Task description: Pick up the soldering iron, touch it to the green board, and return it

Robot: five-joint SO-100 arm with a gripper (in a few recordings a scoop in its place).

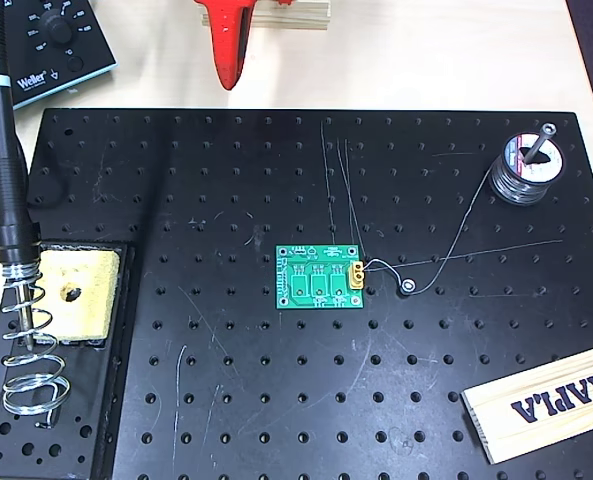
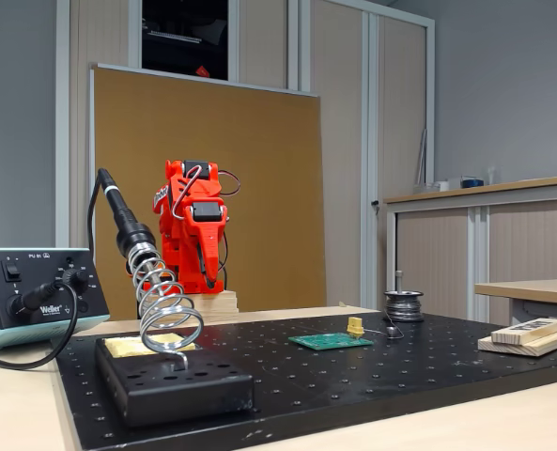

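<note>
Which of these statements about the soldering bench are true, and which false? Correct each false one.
1. The slim black soldering iron rests in the silver coil-spring holder. True.
2. The red gripper grips the iron. False: it is folded back behind the black perforated plate, apart from the iron.
3. The small green circuit board lies flat on the plate. True.
4. The yellow sponge sits on the board. False: it lies beside the holder.

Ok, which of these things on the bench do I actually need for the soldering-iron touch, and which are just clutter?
Needed: soldering iron in its coil holder; green board; gripper.

Clutter: yellow sponge, solder spool, wooden block, Weller station.
</note>
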